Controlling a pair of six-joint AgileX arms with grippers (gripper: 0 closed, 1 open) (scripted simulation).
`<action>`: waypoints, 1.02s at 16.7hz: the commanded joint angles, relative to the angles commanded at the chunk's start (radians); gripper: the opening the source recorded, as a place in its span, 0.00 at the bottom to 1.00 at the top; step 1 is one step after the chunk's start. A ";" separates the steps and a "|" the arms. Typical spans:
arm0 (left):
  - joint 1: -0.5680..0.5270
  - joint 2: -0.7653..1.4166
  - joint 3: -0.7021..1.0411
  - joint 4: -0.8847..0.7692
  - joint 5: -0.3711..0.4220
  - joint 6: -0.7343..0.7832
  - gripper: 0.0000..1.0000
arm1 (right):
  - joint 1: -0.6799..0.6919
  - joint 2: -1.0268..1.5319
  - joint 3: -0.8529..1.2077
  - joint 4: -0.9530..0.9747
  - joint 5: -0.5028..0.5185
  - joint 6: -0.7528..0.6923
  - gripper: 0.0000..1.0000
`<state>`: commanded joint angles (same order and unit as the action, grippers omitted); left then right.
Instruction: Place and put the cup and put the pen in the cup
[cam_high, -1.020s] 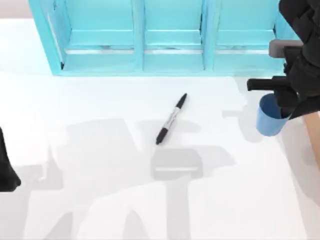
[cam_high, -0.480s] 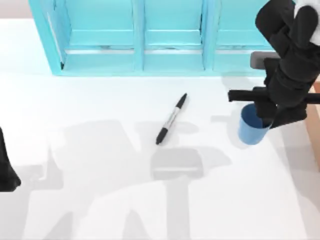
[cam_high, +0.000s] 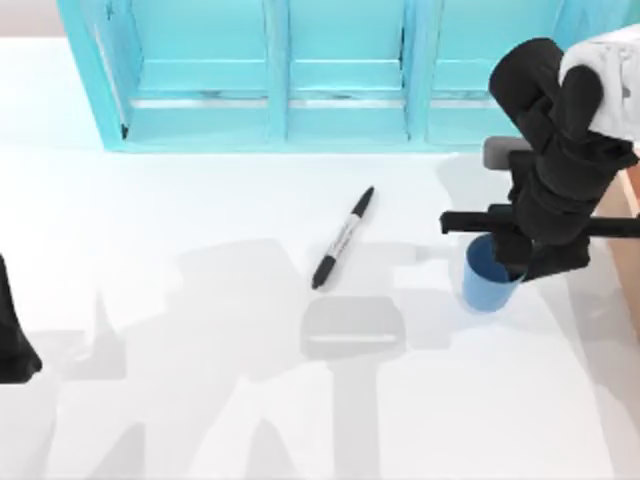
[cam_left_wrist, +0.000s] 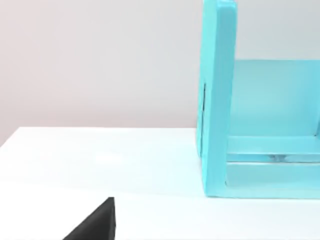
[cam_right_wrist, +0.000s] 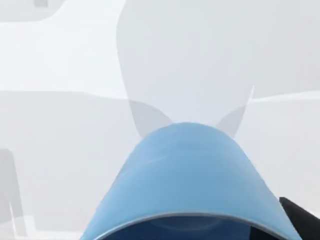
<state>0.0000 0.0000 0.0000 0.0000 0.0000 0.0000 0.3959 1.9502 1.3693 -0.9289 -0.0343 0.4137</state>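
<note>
Cup (cam_high: 487, 281) gripped at rim by right gripper (cam_high: 520, 255), fingers closed on it, upright for the pen (cam_high: 342, 238) lying apart; left arm parked.

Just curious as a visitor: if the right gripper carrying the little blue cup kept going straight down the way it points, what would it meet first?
Probably only the white table. The right gripper points down, shut on the small plain blue cup; the cup's base would likely land first. The slim black marker pen lies well off to the left. Height above the table is unclear.
</note>
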 joint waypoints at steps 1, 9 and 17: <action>0.000 0.000 0.000 0.000 0.000 0.000 1.00 | 0.000 0.000 0.000 0.000 0.000 0.000 0.00; 0.000 0.000 0.000 0.000 0.000 0.000 1.00 | 0.000 0.000 0.000 0.000 0.000 0.000 0.60; 0.000 0.000 0.000 0.000 0.000 0.000 1.00 | 0.000 0.000 0.000 0.000 0.000 0.000 1.00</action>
<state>0.0000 0.0000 0.0000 0.0000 0.0000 0.0000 0.3959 1.9502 1.3693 -0.9289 -0.0343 0.4137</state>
